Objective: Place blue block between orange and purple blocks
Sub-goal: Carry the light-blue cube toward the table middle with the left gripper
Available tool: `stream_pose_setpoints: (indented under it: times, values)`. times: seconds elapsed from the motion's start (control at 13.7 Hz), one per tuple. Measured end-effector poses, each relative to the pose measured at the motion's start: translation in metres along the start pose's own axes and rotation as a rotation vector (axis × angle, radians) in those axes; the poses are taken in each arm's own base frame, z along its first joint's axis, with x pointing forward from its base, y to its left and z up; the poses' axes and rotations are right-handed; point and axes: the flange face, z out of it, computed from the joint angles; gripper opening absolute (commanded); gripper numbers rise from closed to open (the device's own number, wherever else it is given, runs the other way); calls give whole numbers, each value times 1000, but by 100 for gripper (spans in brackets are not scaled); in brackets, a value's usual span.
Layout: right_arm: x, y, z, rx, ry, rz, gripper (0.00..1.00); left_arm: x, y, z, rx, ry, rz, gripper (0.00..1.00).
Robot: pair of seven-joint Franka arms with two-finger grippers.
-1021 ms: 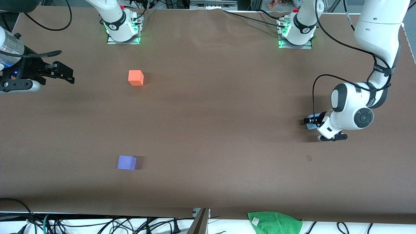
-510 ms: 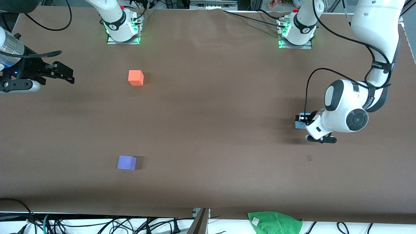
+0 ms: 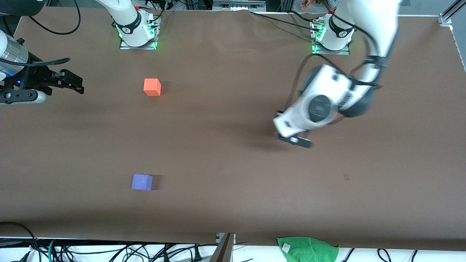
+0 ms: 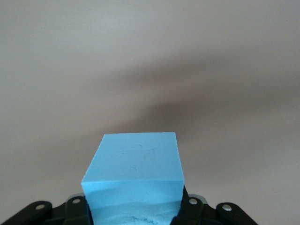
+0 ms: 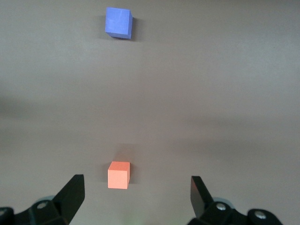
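Observation:
The blue block is clamped between my left gripper fingers and held above bare table. In the front view the left arm's hand hangs over the table's middle, toward the left arm's end, and hides the block. The orange block lies near the right arm's base. The purple block lies nearer to the front camera, in line with it. My right gripper is open and empty, waiting at the right arm's end of the table. Its wrist view shows the orange block and the purple block.
A green cloth lies off the table's front edge. Cables run along that edge. A small dark mark is on the brown tabletop toward the left arm's end.
My left arm has swung with the blue block from the left arm's end toward the table's middle. The right arm and the other two blocks have not moved.

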Motion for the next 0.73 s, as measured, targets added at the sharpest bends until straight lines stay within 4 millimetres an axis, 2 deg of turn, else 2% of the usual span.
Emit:
stream_pose_setpoints:
  times: [0.07,0.22,0.36,0.44,0.51,0.58,0.73]
  values:
    - [0,0,0,0,1,0,100,1,38,15,2,8,-29,13]
    - [2,0,1,0,10,0,100,9,94,50,-14,42,-77,13]
    - [6,0,3,-1,19,0,100,16,127,92,-31,64,-115,14]
    - [7,0,4,-1,19,0,100,18,136,112,-38,68,-132,29]
    - [7,0,4,-1,20,0,100,20,143,130,-45,73,-150,99]
    - [7,0,4,-1,20,0,100,23,147,142,-52,78,-170,100]
    - [7,0,4,-1,19,3,100,27,146,140,-57,89,-193,100]
